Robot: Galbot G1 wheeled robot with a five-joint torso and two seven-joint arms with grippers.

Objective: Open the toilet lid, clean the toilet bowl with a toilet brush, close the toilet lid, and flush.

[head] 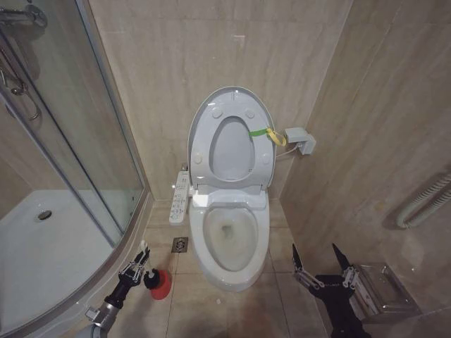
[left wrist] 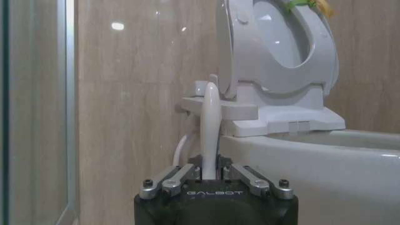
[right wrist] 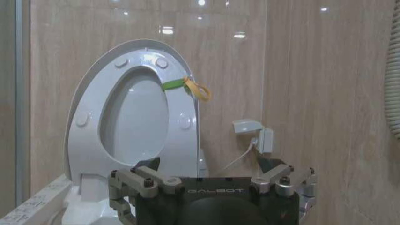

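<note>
Standing raised against the wall, the toilet lid (head: pixel 229 113) is done; the left pincer (head: pixel 138 262) grasps the toilet brush (head: pixel 156 282) in its floor holder, the right pincer (head: pixel 320 271) hangs released, with scrubbing, closing and flushing left.

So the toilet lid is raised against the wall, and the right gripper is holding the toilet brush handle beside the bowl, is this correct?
Not quite: the left gripper holds the toilet brush handle, as the left wrist view shows. The right gripper hangs open. The toilet lid is raised, and the brush is beside the toilet bowl.
</note>
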